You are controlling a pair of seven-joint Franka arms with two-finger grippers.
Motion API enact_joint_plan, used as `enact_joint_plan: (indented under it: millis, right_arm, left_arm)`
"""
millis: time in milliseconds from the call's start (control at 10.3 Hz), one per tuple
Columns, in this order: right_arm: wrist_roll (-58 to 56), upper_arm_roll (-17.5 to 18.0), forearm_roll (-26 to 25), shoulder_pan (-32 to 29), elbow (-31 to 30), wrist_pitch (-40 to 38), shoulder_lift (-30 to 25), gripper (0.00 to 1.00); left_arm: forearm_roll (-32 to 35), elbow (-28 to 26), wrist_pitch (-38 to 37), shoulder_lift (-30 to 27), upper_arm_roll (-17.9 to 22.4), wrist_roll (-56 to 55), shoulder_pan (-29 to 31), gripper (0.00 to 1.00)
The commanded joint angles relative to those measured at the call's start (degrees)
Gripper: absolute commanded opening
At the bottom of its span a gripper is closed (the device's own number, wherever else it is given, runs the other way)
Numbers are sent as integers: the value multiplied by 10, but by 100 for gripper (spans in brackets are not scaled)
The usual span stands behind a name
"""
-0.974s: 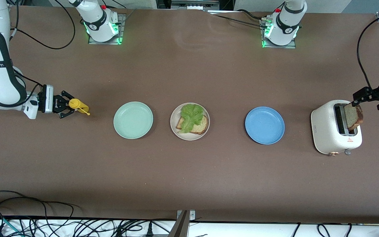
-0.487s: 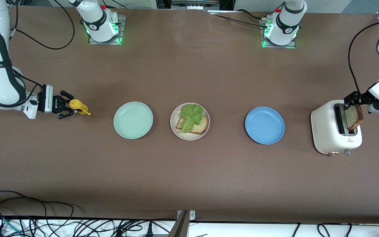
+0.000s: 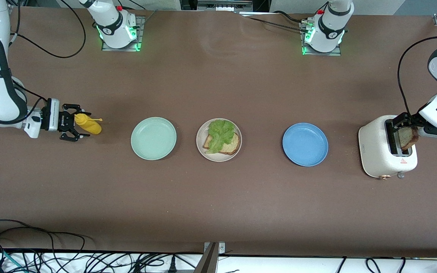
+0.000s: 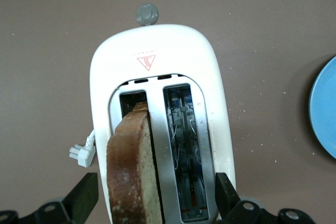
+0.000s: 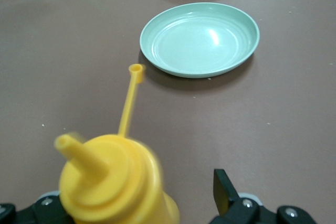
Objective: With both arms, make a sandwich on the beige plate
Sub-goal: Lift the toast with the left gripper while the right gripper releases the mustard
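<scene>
The beige plate (image 3: 237,149) sits mid-table with one slice of brown bread (image 3: 232,145) on it and a green lettuce leaf (image 3: 220,132) on the slice. A second slice (image 3: 406,140) (image 4: 131,171) stands in one slot of the white toaster (image 3: 381,153) (image 4: 157,45) at the left arm's end. My left gripper (image 3: 406,128) (image 4: 155,199) is open just above it, its fingers (image 4: 84,198) wide on either side of the slice and the toaster top. My right gripper (image 3: 75,123) (image 5: 147,203) is open round a yellow squeeze bottle (image 3: 89,127) (image 5: 113,184).
A mint-green plate (image 3: 153,138) (image 5: 202,38) lies between the bottle and the beige plate. A blue plate (image 3: 305,144) (image 4: 325,108) lies between the beige plate and the toaster. The toaster's white plug (image 4: 81,155) lies beside it. Cables trail along the table's front edge.
My right gripper has opened and let go of the yellow bottle, which has shifted. My left gripper has come down onto the toaster, either side of the standing slice.
</scene>
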Motion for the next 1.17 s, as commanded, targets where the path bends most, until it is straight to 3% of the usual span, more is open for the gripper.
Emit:
enact_joint_plan:
  millis: [0,97,195,780,1072]
  right_arm:
    - [3,-11,2,-4,19,-7,2,100]
    - [5,-12,1,-4,23,-7,1,100]
    - [5,-13,-7,-4,31,-7,1,100]
    - [80,-40,-55,-4,88,-34,-5,100]
    - [167,-58,-101,-4,156,-83,-5,100]
  left_arm:
    - [14,5,-2,2,-4,9,10,27]
    - [14,7,-2,2,-4,8,10,10]
    - [14,7,-2,1,-4,8,13,0]
    - [14,11,-11,-8,-4,6,17,0]
    - [13,38,-78,-21,-4,6,17,0]
